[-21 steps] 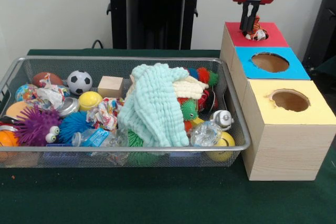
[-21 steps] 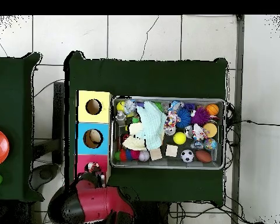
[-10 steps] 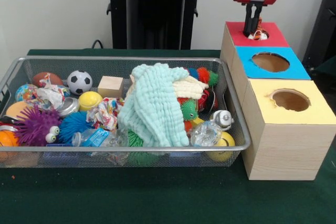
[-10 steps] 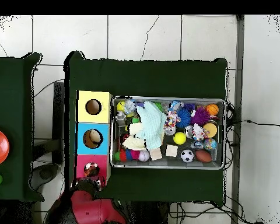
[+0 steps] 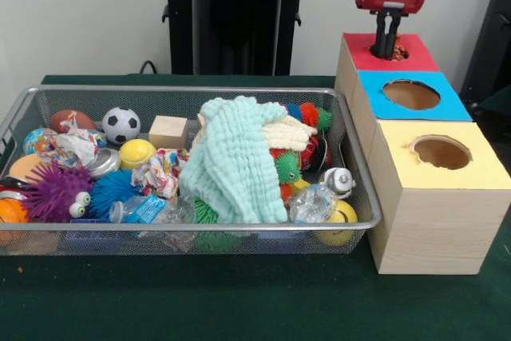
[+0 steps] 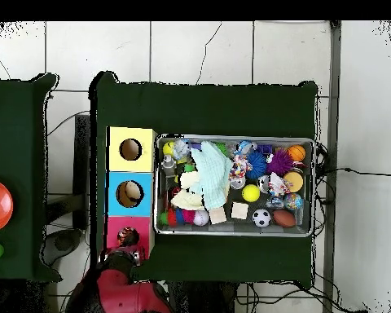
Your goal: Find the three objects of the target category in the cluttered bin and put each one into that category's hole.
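Note:
My gripper [image 5: 387,47] reaches just into the round hole [image 5: 397,52] in the red-topped box [image 5: 419,57], closed and holding nothing. A scrap of orange and white crumpled paper [image 5: 398,53] shows inside that hole, beside the fingertips. In the overhead view the gripper [image 6: 127,247] sits at the red box [image 6: 116,227], partly covering it. Two more crumpled paper balls lie in the wire bin [image 5: 192,89]: one at the left [image 5: 76,148], one near the middle [image 5: 160,172].
The blue-topped box [image 5: 451,107] and the yellow-topped box [image 5: 479,172] stand in a row beside the bin's right side. The bin [image 6: 235,138] also holds balls, spiky toys, a wooden block [image 5: 168,131], a crushed bottle and a heap of mint cloth [image 5: 231,161].
The closed gripper pushed the crumpled paper deeper into the red box's hole. The gripper sank slightly and shifted a little to the right at the hole.

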### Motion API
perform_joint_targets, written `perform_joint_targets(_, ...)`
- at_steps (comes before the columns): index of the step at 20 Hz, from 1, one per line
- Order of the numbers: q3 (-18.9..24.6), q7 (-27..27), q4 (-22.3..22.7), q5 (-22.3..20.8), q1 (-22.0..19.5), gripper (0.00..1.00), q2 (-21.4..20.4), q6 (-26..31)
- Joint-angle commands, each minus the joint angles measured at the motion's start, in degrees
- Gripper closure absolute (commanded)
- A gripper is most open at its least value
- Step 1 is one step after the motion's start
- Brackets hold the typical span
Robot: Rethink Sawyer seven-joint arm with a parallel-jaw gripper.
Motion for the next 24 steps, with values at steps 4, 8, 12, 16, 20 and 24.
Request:
perform_joint_targets(4,5.1,13.2,0.2,0.5,-1.2,1.00,14.4,-5.8)
perform_joint_targets(8,5.2,11.2,0.4,0.1,-2.6,1.00,11.9,-3.0)
perform_joint_targets(12,5.1,8.3,1.9,1.1,-3.4,1.00,2.0,7.9)
perform_joint_targets(16,3.8,6.3,0.4,2.1,-2.6,1.00,-6.5,20.4)
perform_joint_targets(20,3.2,6.3,-1.6,2.0,-2.3,1.00,-10.0,27.3)
perform_joint_targets(24,3.2,6.1,-2.5,1.2,-3.1,1.00,-13.2,32.1)
